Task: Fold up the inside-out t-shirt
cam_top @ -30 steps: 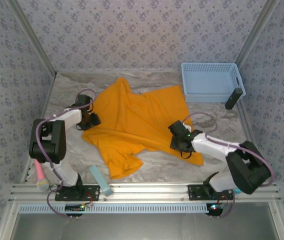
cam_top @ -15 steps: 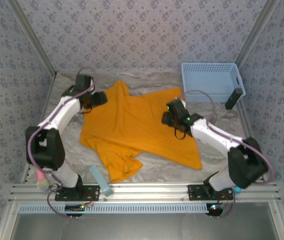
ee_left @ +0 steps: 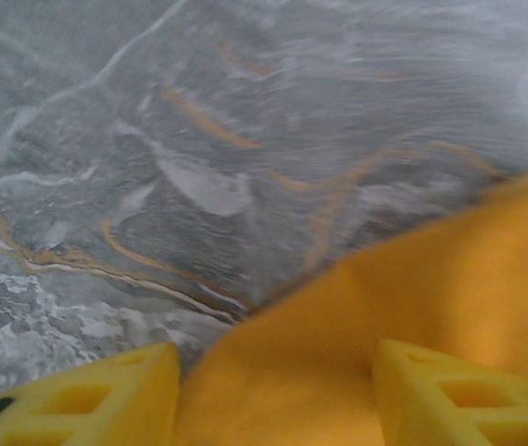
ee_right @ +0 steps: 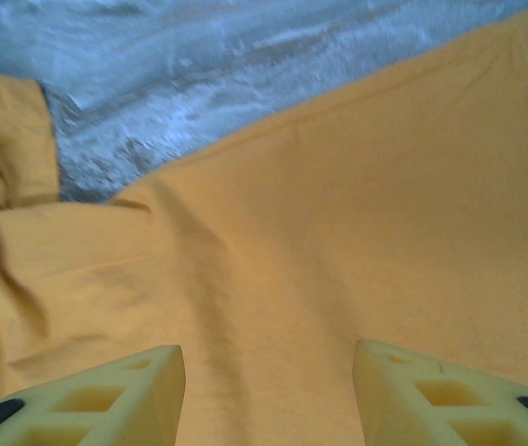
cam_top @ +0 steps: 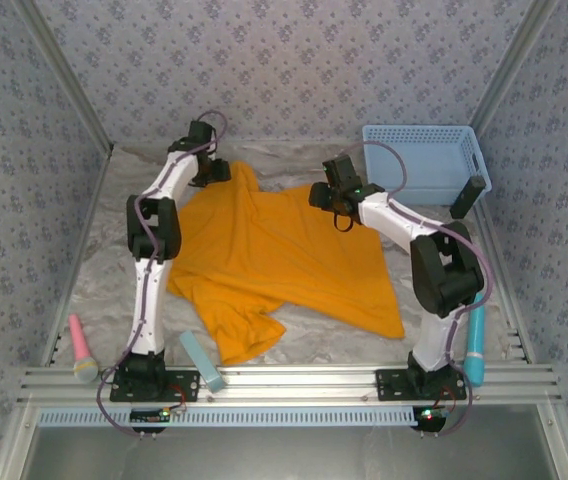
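Lying spread across the middle of the grey-white marbled table cover (cam_top: 99, 265), the orange-yellow cotton t-shirt (cam_top: 274, 255) is open but wrinkled. One lobe is bunched and turned over at its near edge. A narrow part runs out toward the far left, and the near right corner ends in a point. Left arm is stretched far along the left side. The left gripper (cam_top: 216, 170) sits at the shirt's far left tip. In the left wrist view the gripper (ee_left: 278, 381) has its two yellow fingers (ee_left: 106, 400) spread apart, pinching nothing. The shirt's cloth (ee_left: 450, 279) lies flat between and beyond them, its edge running diagonally against the bare marbled cover (ee_left: 199, 139). Right arm reaches to the far side of the shirt. The right gripper (cam_top: 326, 195) is over the shirt's far edge, right of centre. Its wrist view shows the gripper (ee_right: 269, 376) with pale yellow fingers (ee_right: 106, 390) likewise spread. They are over smooth cloth (ee_right: 357, 204) with soft creases to the left, and a wedge of table cover shows at the top. A light blue plastic basket (cam_top: 464, 135) stands at the far right, apart from the shirt. A dark stick-shaped object (cam_top: 467, 197) leans at its near right corner. By the near rail, a pink rod-shaped object (cam_top: 81, 345) lies at left. A pale blue flat bar (cam_top: 202, 360) lies just left of the bunched lobe. A blue cylinder-shaped object (cam_top: 474, 345) lies at right, beside the right arm.
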Robot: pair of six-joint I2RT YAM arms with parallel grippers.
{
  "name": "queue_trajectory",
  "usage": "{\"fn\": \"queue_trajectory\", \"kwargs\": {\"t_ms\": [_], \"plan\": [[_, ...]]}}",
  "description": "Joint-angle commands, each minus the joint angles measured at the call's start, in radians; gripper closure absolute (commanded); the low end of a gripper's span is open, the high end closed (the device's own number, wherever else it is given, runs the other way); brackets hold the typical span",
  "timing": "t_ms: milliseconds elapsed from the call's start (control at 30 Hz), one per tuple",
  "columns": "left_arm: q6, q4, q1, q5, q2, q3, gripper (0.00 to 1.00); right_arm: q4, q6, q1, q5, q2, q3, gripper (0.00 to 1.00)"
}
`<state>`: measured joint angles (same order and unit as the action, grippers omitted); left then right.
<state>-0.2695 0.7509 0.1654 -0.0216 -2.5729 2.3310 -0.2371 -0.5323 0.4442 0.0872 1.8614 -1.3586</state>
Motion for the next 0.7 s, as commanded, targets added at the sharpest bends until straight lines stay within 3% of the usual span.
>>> {"fn": "queue_trajectory", "kwargs": {"t_ms": [0, 67, 167, 267, 467, 500, 600, 667], "plan": [[0.009, 0.166, -0.007, 0.081, -0.004, 0.054, 0.55, -0.031, 0.012, -0.005, -0.029, 0.029, -0.008, 0.47], [0.010, 0.158, -0.007, 0.059, 0.032, -0.033, 0.66, -0.028, 0.004, -0.005, -0.032, 0.046, 0.005, 0.47], [0.038, 0.082, -0.011, 0.008, 0.144, -0.240, 1.00, -0.013, -0.006, -0.003, -0.041, 0.066, 0.037, 0.47], [0.015, 0.004, -0.040, -0.065, 0.305, -0.459, 1.00, 0.018, -0.017, 0.001, -0.027, 0.076, 0.091, 0.50], [-0.083, -0.037, -0.063, -0.030, 0.611, -0.845, 1.00, 0.056, -0.077, 0.003, 0.013, 0.066, 0.228, 0.58], [-0.100, -0.046, -0.068, -0.055, 0.644, -0.902, 0.96, 0.062, -0.082, 0.005, 0.013, 0.068, 0.241, 0.59], [-0.108, -0.063, -0.078, -0.188, 0.692, -0.973, 0.58, 0.073, -0.081, 0.008, 0.001, 0.074, 0.267, 0.59], [-0.100, -0.089, -0.079, -0.213, 0.717, -0.962, 0.47, 0.084, -0.076, 0.009, -0.007, 0.073, 0.273, 0.59]]}}
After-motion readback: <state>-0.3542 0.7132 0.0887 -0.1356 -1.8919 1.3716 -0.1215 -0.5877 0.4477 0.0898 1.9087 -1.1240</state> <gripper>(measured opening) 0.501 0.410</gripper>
